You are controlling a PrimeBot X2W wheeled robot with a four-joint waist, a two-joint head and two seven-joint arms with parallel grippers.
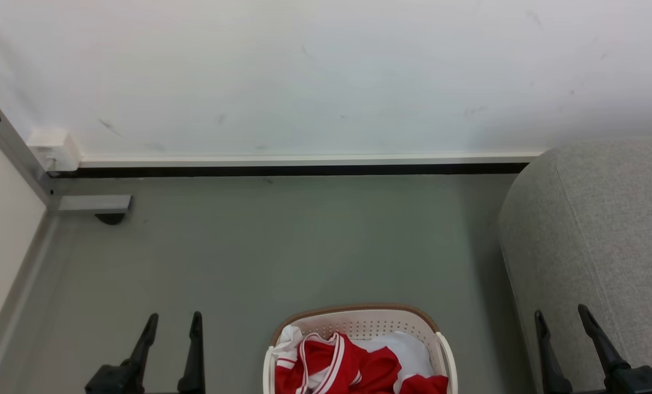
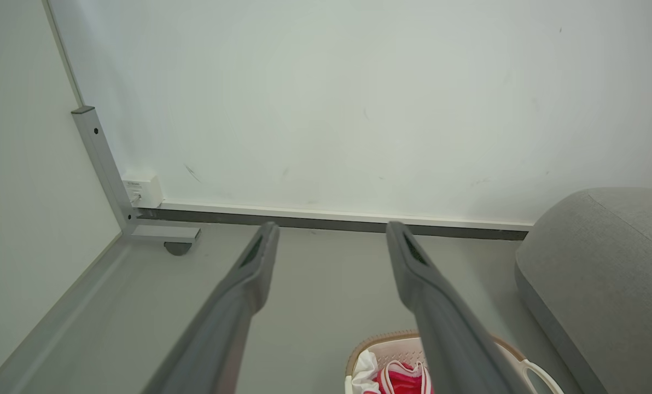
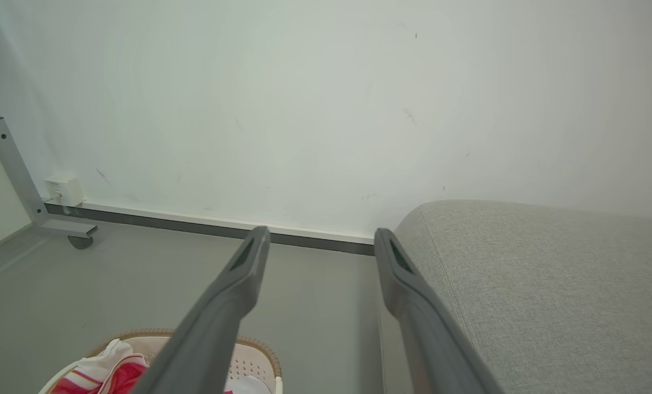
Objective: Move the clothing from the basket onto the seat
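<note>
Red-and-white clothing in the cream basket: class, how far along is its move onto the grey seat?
Done: nothing; the grey woven-fabric seat looks bare. In hand: nothing; left gripper and right gripper stand open, empty. Left: the red-and-white clothing, lying in the cream perforated plastic basket.

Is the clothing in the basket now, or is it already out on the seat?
In the basket. The red-and-white clothing lies bunched inside its walls; no garment shows on the grey seat.
</note>
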